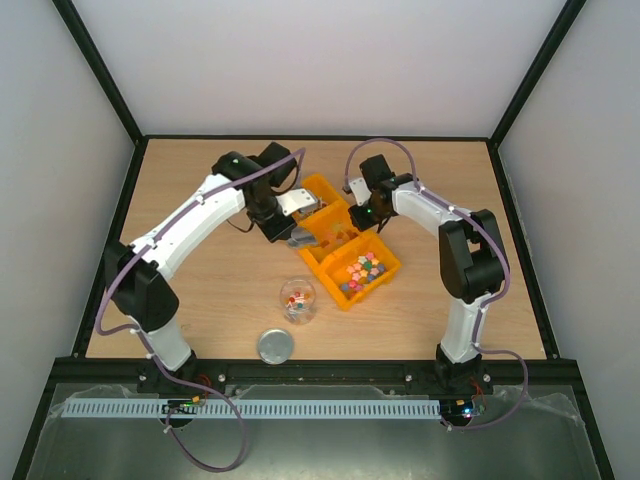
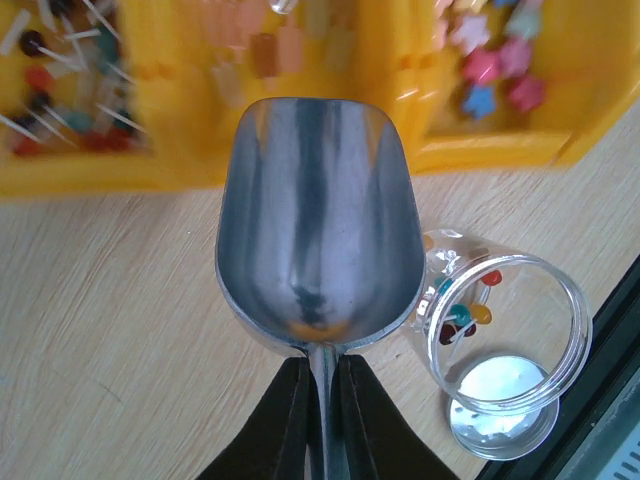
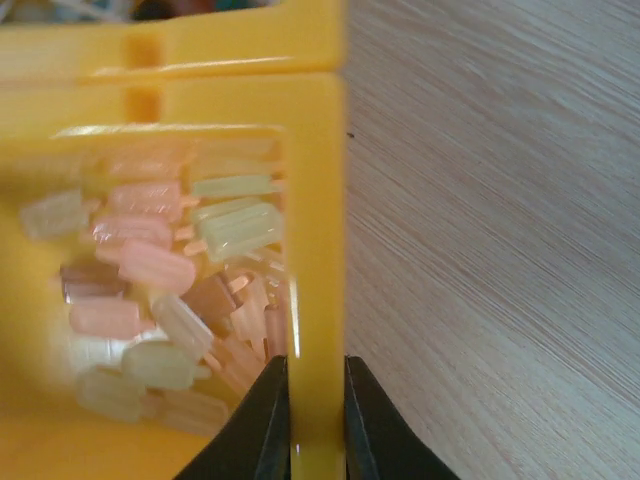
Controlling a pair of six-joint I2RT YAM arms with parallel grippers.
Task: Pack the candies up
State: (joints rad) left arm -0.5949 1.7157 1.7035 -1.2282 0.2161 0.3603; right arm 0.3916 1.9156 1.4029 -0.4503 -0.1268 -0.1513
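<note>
The packing is only just getting under way, by the look of it. The clear jar (image 2: pixel 505 330) is standing open on the counter (image 2: pixel 120 330) with only a few stick sweets in its bottom. Its metal lid (image 1: pixel 276 346) is lying apart from it, nearer the arm bases. The bulk of the candies (image 2: pixel 60 90), thin red-and-white sticks with some green and dark heads, is sitting in the end compartment of the yellow tray (image 2: pixel 100 175), the one farthest from the arm bases. Most of the scooping, and the capping, is left to do.

The left gripper (image 2: pixel 320 365) is holding a metal scoop (image 2: pixel 318 220), its jaws pressed together on the thin handle. The bowl appears to be empty, showing only reflections. The scoop's lip is hovering at the tray's near wall and pointing at the middle compartment. The candies are lying ahead of it and off to the left in the left wrist view, not yet under the scoop. The jar is sitting just beside the scoop's bowl on the other side.

The right gripper (image 3: pixel 315 375) is pinching the tray's outer wall, one jaw inside and one outside, seemingly steadying it. Its inner jaw is standing among the pastel block pieces (image 3: pixel 150 270) of the middle compartment. The candies are lying one compartment beyond, past the divider, apart from these jaws.
</note>
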